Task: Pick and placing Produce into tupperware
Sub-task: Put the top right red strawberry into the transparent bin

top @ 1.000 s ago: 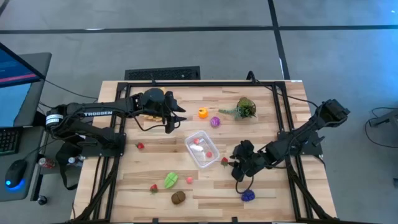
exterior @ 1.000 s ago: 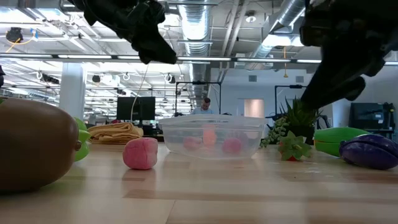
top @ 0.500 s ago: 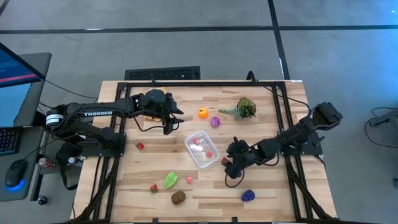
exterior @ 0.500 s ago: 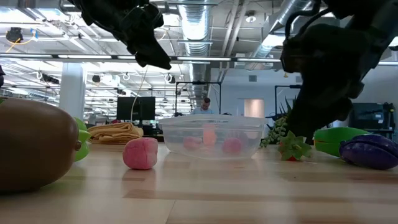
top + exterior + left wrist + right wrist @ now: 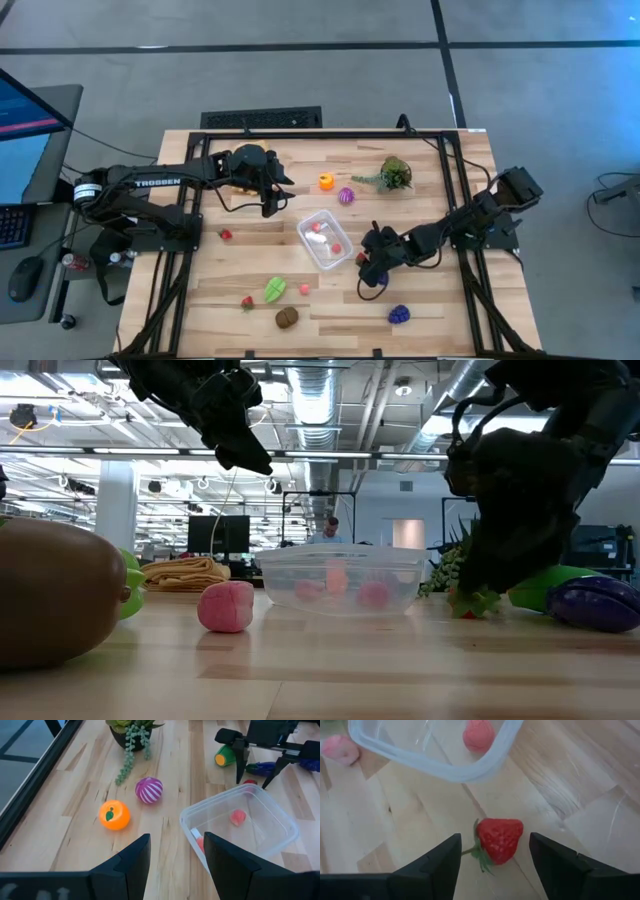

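The clear tupperware [image 5: 325, 240] sits mid-table with pink and red pieces inside [image 5: 238, 816]. A red strawberry [image 5: 499, 837] lies on the wood just outside its corner. My right gripper [image 5: 367, 270] is open and low over this strawberry, one finger on each side [image 5: 494, 842], touching nothing. My left gripper [image 5: 275, 195] hovers open [image 5: 175, 847] above the table left of the orange [image 5: 326, 182] and the purple striped ball [image 5: 346, 196]. More produce lies near the near edge: green [image 5: 274, 290], pink [image 5: 304, 289], brown [image 5: 287, 317], blue-purple [image 5: 399, 314].
A leafy plant sprig [image 5: 393, 175] stands toward the far right. A folded yellow cloth [image 5: 185, 572] lies under my left arm. Small red pieces rest at the left [image 5: 226, 235] and near the near edge [image 5: 247, 302]. Dark frame rails run along both table sides.
My right gripper has moved toward the table's left, away from the blue-purple piece and toward the tupperware, and has come down around the strawberry. It has stayed open. My left gripper has hardly moved.
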### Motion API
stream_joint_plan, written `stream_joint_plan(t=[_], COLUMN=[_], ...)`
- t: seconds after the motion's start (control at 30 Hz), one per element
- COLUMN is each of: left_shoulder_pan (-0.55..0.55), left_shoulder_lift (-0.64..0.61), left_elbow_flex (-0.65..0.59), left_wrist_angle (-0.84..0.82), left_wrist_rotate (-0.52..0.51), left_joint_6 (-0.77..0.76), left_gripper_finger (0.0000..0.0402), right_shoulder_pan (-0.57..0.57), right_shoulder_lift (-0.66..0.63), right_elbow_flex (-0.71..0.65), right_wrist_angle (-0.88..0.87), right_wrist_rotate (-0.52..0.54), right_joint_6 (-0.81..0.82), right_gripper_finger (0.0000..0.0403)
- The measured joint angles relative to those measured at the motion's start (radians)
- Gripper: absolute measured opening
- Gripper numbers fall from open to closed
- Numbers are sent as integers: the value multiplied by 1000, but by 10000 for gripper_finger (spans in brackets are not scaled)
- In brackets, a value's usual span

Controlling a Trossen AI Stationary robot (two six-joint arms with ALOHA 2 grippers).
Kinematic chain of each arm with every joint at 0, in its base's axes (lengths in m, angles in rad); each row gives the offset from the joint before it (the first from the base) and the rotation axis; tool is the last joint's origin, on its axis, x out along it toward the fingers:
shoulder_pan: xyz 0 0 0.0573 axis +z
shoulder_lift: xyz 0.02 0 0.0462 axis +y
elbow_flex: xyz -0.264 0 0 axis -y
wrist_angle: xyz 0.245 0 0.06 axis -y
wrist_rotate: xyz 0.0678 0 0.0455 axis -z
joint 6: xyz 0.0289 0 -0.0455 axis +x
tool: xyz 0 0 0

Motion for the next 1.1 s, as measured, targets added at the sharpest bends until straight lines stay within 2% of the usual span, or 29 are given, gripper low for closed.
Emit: stream_joint_plan(t=[0.53, 1.1], left_shoulder_pan=[0, 0], left_shoulder_lift=[0, 0], left_elbow_flex=[0, 0], left_wrist_angle=[0, 1], left_wrist_rotate=[-3, -6], left_joint_6=[0, -1], left_gripper_finger=[174, 174], right_shoulder_pan=[0, 30], right_shoulder_lift=[0, -3], right_elbow_flex=[-2, -2], right_wrist_angle=[-5, 1], right_wrist_rotate=[-2, -4], right_joint_6=[11, 47], right_gripper_finger=[112, 91])
